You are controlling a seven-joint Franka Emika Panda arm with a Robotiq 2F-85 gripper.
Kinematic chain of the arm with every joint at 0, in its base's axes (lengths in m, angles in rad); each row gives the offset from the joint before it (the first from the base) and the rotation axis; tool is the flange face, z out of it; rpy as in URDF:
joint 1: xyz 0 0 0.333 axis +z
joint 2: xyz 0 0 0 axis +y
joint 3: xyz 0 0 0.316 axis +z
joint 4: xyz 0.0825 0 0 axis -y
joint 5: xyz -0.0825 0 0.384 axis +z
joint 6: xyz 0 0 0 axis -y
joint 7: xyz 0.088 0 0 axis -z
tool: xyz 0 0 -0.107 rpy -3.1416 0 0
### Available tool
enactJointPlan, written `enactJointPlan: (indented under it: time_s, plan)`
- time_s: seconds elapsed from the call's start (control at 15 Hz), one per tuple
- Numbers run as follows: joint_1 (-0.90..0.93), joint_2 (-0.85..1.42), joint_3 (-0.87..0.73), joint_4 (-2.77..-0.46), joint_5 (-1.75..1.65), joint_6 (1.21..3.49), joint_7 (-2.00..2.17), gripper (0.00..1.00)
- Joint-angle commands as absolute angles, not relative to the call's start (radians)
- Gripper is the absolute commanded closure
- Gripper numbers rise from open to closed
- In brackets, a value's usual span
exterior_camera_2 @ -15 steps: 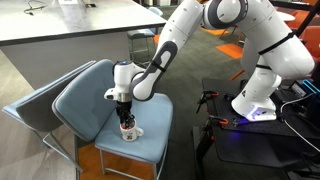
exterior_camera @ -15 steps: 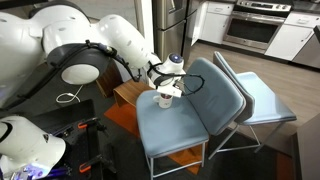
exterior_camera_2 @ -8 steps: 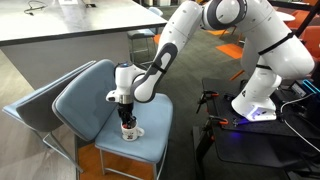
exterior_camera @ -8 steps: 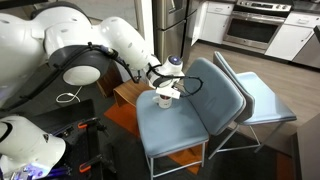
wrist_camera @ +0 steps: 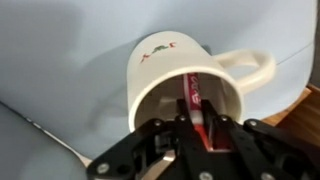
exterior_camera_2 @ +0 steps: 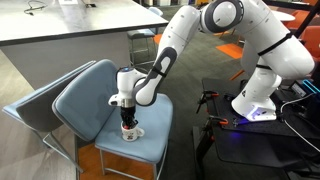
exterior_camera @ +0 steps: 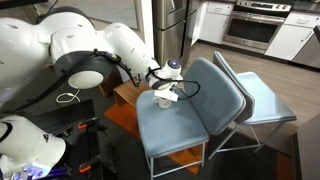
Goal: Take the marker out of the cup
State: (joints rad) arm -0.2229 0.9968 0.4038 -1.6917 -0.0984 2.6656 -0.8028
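Note:
A whitish cup (wrist_camera: 180, 75) with a handle and a small dark red mark stands on the blue chair seat (wrist_camera: 60, 60). A reddish-pink marker (wrist_camera: 192, 95) leans inside it. In the wrist view my gripper (wrist_camera: 197, 125) reaches into the cup's mouth, and its fingers are shut on the marker's upper part. In both exterior views the gripper (exterior_camera: 165, 90) (exterior_camera_2: 128, 118) hangs straight above the cup (exterior_camera: 164, 100) (exterior_camera_2: 131, 132). There the marker is mostly hidden by the fingers.
The blue chair (exterior_camera: 200, 95) (exterior_camera_2: 95, 90) has a backrest close to the cup. Another chair (exterior_camera: 255, 100) (exterior_camera_2: 35, 105) stands behind it. A wooden box (exterior_camera: 128, 92) sits by the seat edge. The robot base (exterior_camera_2: 255, 100) and a counter (exterior_camera_2: 70, 25) are nearby.
The gripper has moved down into the cup and closed on the marker. The cup has not moved.

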Motion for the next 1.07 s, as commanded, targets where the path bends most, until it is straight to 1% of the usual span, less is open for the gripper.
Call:
enactJointPlan:
  time_s: [0.0,0.53,0.87,1.0]
  plan:
    - [-0.218,0.975,0.404,-1.715,-0.082,2.681,-0.805,0.95]
    - [-0.22,0.823,0.396,-1.824,-0.059,2.656,-0.714,0.95]
    - [-0.218,0.642,0.379,-1.943,-0.035,2.605,-0.643,0.95]
    - [-0.185,0.559,0.332,-1.981,-0.039,2.523,-0.576,0.95]
